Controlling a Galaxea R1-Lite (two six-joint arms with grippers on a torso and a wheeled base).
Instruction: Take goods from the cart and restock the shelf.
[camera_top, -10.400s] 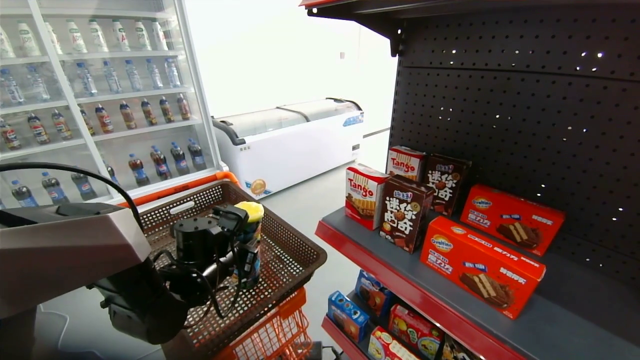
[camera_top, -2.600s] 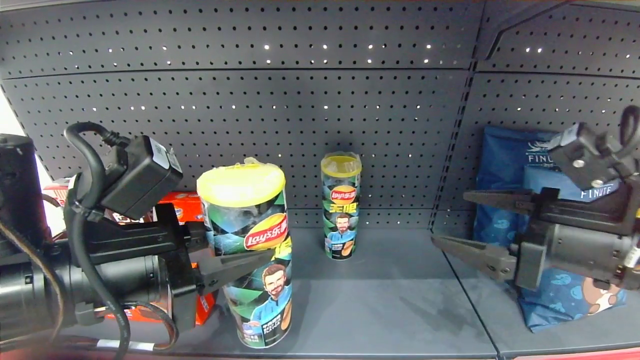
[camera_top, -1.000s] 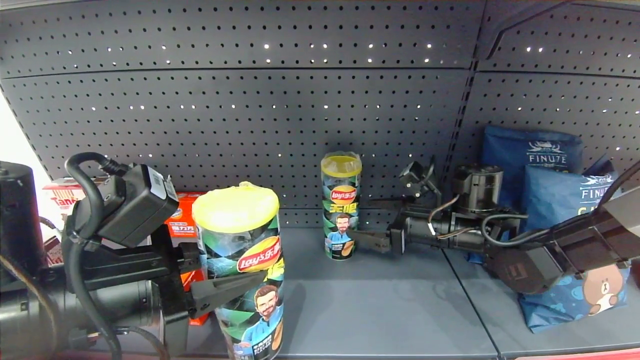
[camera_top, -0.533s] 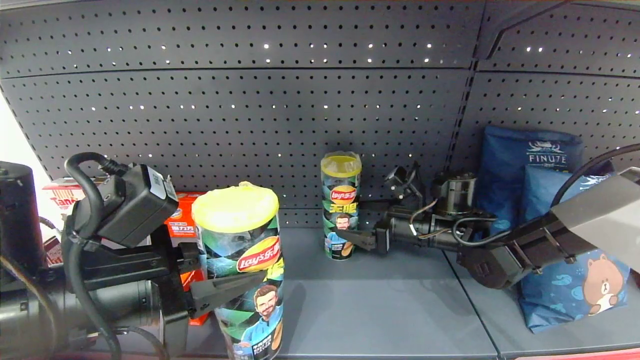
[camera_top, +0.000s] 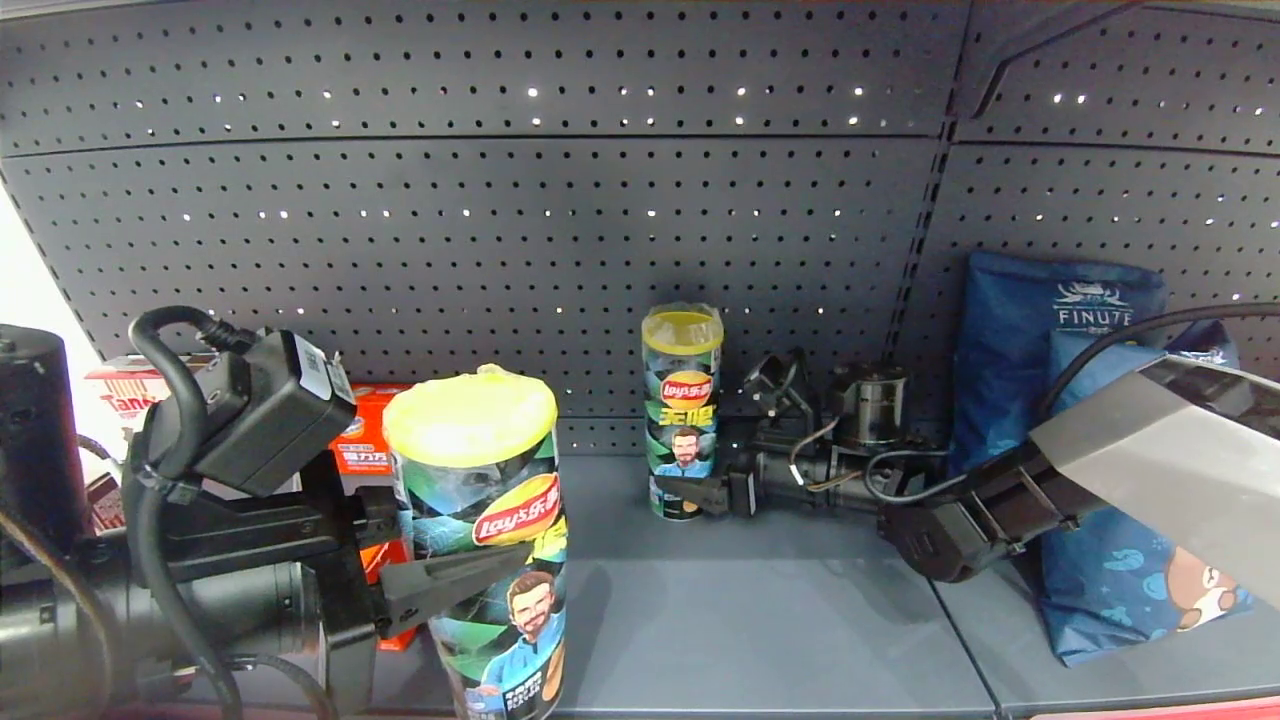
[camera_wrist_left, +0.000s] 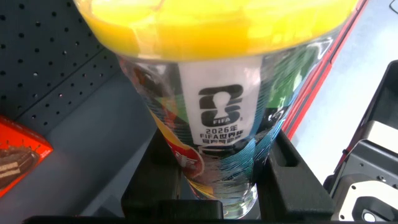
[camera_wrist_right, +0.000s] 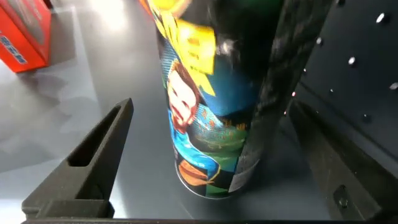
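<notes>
The back can (camera_top: 682, 400) of chips stands upright on the grey shelf (camera_top: 760, 620), close to the wall with holes (camera_top: 500, 250). It has a yellow lid. The right gripper (camera_wrist_right: 211, 124) lies low on the shelf, on the right of the back can. Its jaws are wide, with one on each side of the back can near its bottom. A gap shows between the can and the front jaw.

The held can (camera_top: 470, 450) is to the left of the back can and nearer the shelf's front edge. The left gripper (camera_top: 480, 560) has its jaws closed on this can's sides and holds it upright. I cannot tell if its bottom touches the shelf.

An orange box (camera_top: 365, 440) sits left of the back can. Blue bags (camera_top: 1060, 300) lean to its right.
</notes>
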